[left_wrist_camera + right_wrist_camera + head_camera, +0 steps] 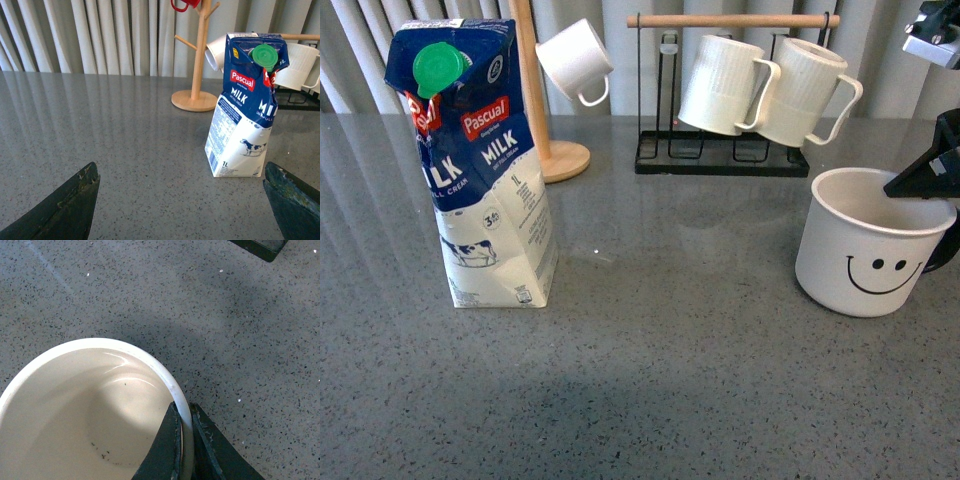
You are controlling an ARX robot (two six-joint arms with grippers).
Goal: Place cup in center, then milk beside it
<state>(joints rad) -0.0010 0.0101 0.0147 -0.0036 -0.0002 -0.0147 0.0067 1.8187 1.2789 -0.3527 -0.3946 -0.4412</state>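
Gripping the rim of the cup (865,255), the right gripper (184,408) is pressed together on the thin white wall. One finger (165,450) is inside the cup and the other (215,457) is outside.

1. Cup: upright on the table (670,350), at the right side of the front view, smiley face toward the camera. It sits in front of the right end of the rack (720,155). The black handle (946,250) is on the side where the gripper holds. The interior is empty.

2. Milk (485,170): upright on the left part of the table, well apart from the cup. The green cap (440,65) is on the sloped top. The base of the mug tree (565,160) is just behind it.

3. Left gripper (181,170): fingers spread wide and holding nothing, low over the table. The milk is ahead of it and apart from both fingers.

4. Background: two ribbed mugs (725,85) hang from the rack's wooden bar. A small cup (575,60) hangs on the mug tree. A pleated curtain (100,35) runs behind the table.
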